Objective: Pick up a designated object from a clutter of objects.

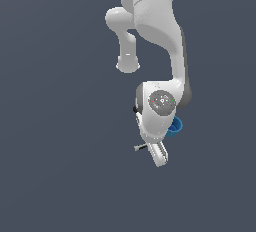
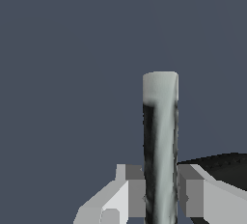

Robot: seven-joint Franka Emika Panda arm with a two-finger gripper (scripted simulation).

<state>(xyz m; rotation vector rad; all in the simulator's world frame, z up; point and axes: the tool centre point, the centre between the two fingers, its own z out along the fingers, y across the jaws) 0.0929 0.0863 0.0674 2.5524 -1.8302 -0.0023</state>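
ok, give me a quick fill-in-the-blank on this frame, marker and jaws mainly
1. In the wrist view the marker stick sits ____ the two jaws.
2. The cup peeking out behind the arm is ____ in colour.
3. In the exterior view the stick pokes out toward the view's ____ from the gripper.

Missing words: between; blue; left

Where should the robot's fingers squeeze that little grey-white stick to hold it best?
Probably across the middle of the thin grey-white marker stick, one finger on each long side, because it is narrow and straight there. The wrist view shows the gripper set that way now, its grey finger pads pressed against both sides, the stick's pale end poking out past them.
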